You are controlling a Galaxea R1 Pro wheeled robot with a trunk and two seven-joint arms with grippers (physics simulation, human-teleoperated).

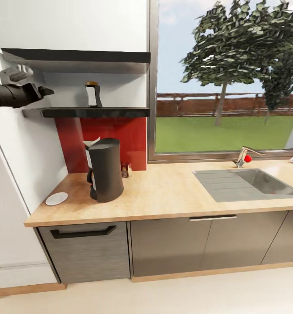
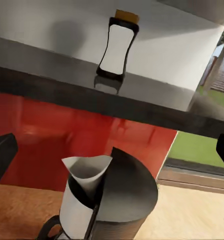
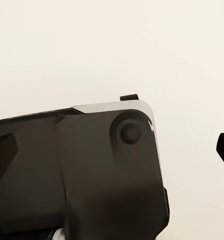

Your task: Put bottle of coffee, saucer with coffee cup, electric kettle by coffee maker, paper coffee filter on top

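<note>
The bottle of coffee [image 1: 93, 95] [image 2: 117, 47], white-bodied with a brown top, stands upright on the lower black kitchen shelf [image 1: 94, 112] [image 2: 67, 87]. My left gripper [image 1: 47, 91] [image 2: 112, 150] hovers open at shelf height, left of the bottle and apart from it, pointing toward it. Below stands the dark coffee maker [image 1: 105, 171] [image 2: 127, 200] on the light-wood kitchen countertop [image 1: 164, 196], with the white paper coffee filter [image 1: 91, 142] [image 2: 87, 172] sitting in its top. The saucer [image 1: 56, 198] lies left of the machine. My right gripper [image 3: 114, 150] is open over a dark robot part.
A steel sink [image 1: 251, 183] and faucet [image 1: 244, 157] are set in the counter at the right under the window. A second black shelf [image 1: 76, 56] hangs above the lower one. A small brown item [image 1: 126, 170] sits behind the coffee maker by the red backsplash.
</note>
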